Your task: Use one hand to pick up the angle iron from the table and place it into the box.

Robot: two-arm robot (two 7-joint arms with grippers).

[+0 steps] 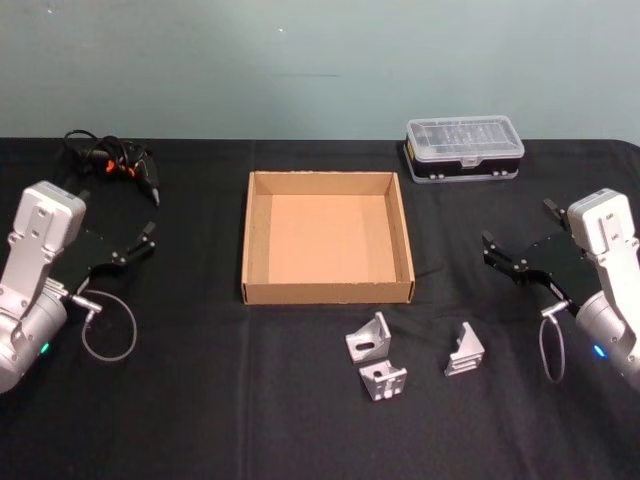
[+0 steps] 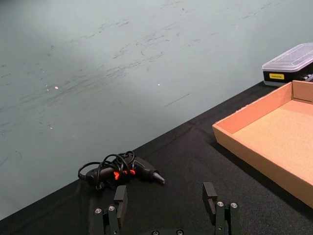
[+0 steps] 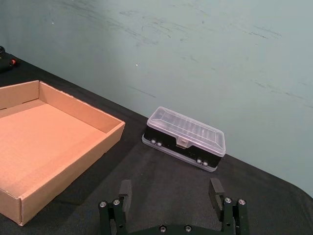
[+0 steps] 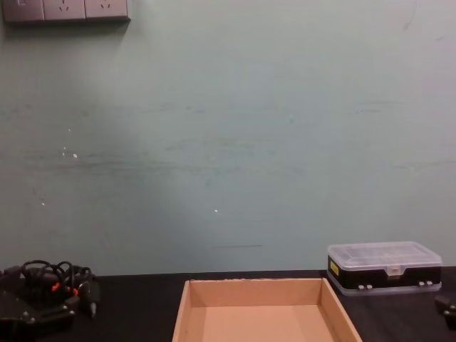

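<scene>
Three silver angle irons lie on the black table (image 1: 200,420) in front of the box: one (image 1: 369,338) nearest its front wall, one (image 1: 383,380) just behind that toward me, one (image 1: 465,350) further right. The tan cardboard box (image 1: 327,293) sits mid-table and is empty; its wall also shows in the left wrist view (image 2: 252,111), the right wrist view (image 3: 66,169) and the chest view (image 4: 253,283). My left gripper (image 1: 135,246) hovers open at the left of the table, its fingers spread wide (image 2: 165,195). My right gripper (image 1: 518,224) hovers open at the right (image 3: 170,188), right of the angle irons.
A black case with a clear lid (image 1: 464,148) stands at the back right, beyond the box (image 3: 186,137) (image 4: 385,267). A black tool with orange marks and a coiled cable (image 1: 112,160) lies at the back left (image 2: 122,169). A teal wall rises behind the table.
</scene>
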